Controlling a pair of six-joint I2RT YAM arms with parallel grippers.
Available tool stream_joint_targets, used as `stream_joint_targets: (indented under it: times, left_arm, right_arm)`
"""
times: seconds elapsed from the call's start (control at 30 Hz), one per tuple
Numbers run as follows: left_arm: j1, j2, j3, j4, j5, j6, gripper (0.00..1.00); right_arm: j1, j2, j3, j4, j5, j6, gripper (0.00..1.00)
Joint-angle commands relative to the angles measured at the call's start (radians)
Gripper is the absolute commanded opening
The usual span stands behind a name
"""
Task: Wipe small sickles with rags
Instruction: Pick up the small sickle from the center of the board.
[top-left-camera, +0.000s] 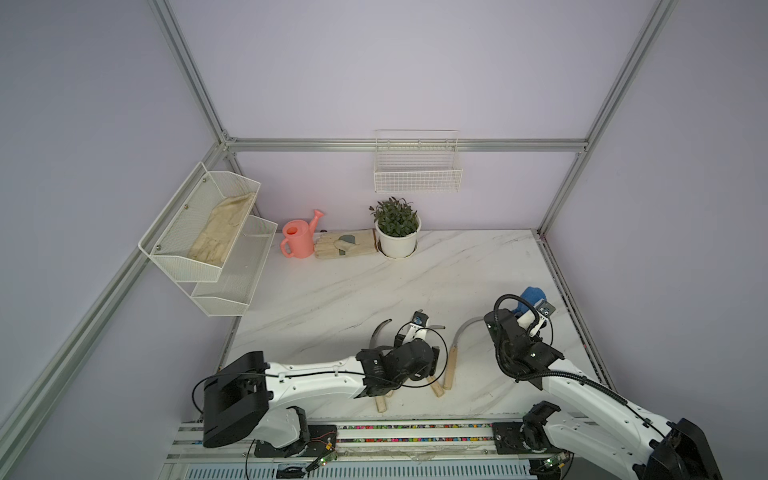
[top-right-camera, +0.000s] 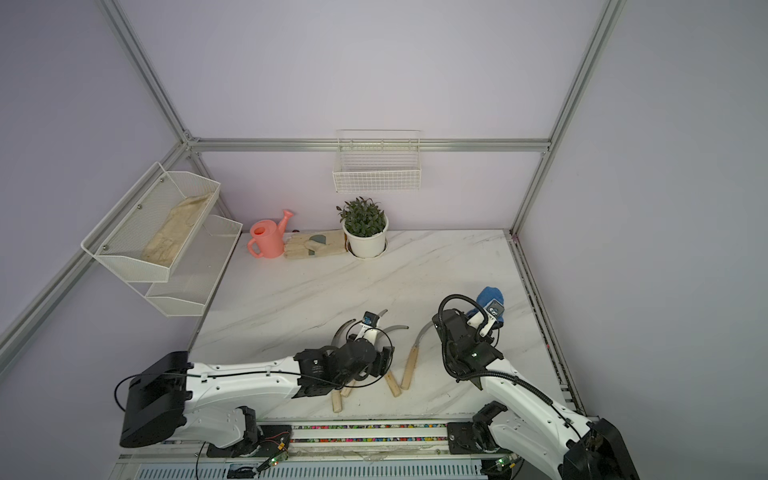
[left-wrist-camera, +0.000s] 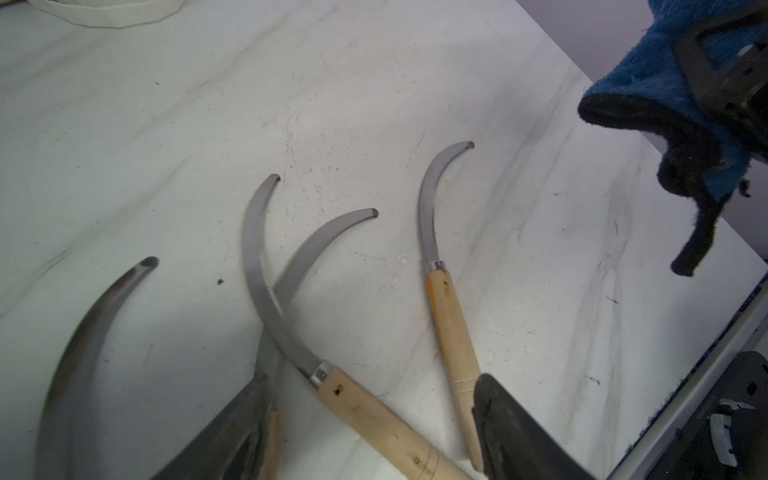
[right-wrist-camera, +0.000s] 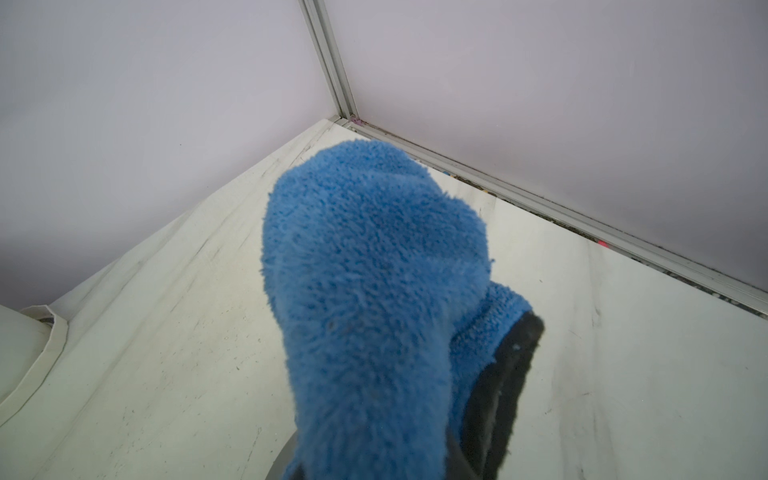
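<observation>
Broadly, the white marbled tabletop carries all the work near its 6 o'clock edge. The left gripper passes above the table there, jaws apart and gripping nothing. The right gripper, at about 4 o'clock, is clamped on the blue fluffy microfibre cloth with black trim, held up off the table. The four small sickles, with curved grey blades and pale wooden handles, fan out beneath the left arm, two of them crossed. One handle runs from 5 o'clock toward 11 in a top view. The left arm is plainly the nearer, so reaching for a sickle looks like the next move.
</observation>
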Motion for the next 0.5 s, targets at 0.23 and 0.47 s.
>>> stream_joint_targets:
  times: [0.23, 0.47]
  left_arm:
    - [-0.091, 0.311, 0.331, -0.173, -0.038, -0.055, 0.69]
    - [-0.103, 0.401, 0.37, -0.214, -0.009, -0.083, 0.71]
  right_arm:
    - [-0.008, -0.007, -0.009, 0.012, 0.01, 0.006, 0.0]
    - [-0.008, -0.027, -0.02, 0.026, -0.008, -0.011, 0.0]
